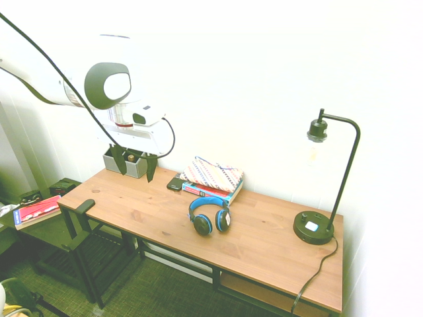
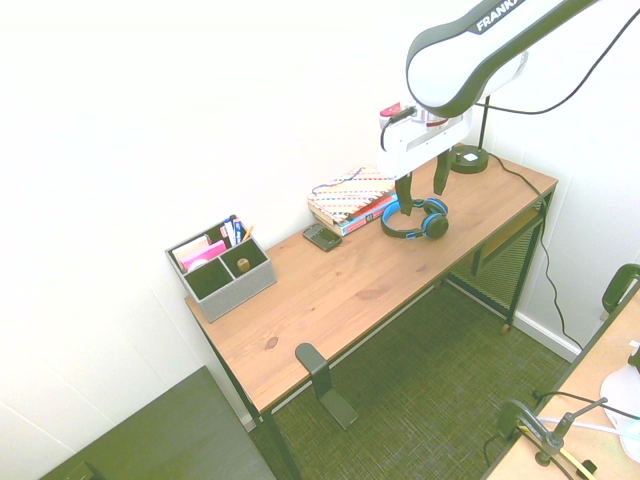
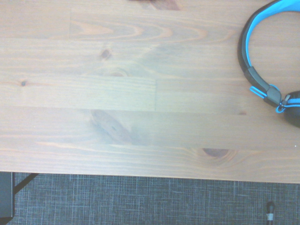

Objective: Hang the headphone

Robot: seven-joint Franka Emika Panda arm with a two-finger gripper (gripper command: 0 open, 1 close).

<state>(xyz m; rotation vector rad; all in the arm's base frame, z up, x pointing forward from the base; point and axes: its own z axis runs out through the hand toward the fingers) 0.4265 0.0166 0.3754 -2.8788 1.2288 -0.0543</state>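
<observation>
The headphone [image 1: 210, 218] lies on the worktop [image 1: 152, 210], in front of the stacked books [image 1: 213, 191]. Above the worktop hangs the gripper [image 1: 134, 177], its fingers spread wide apart with nothing between them. The grey divided organizer [image 2: 232, 290] holds pens [image 2: 235, 231] and a pink item [image 2: 204, 255].

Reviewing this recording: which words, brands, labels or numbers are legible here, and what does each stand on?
"FRANK", its end cut off: on the robot arm.
Too small or blurred to read: print on the book under the patterned pouch.
</observation>
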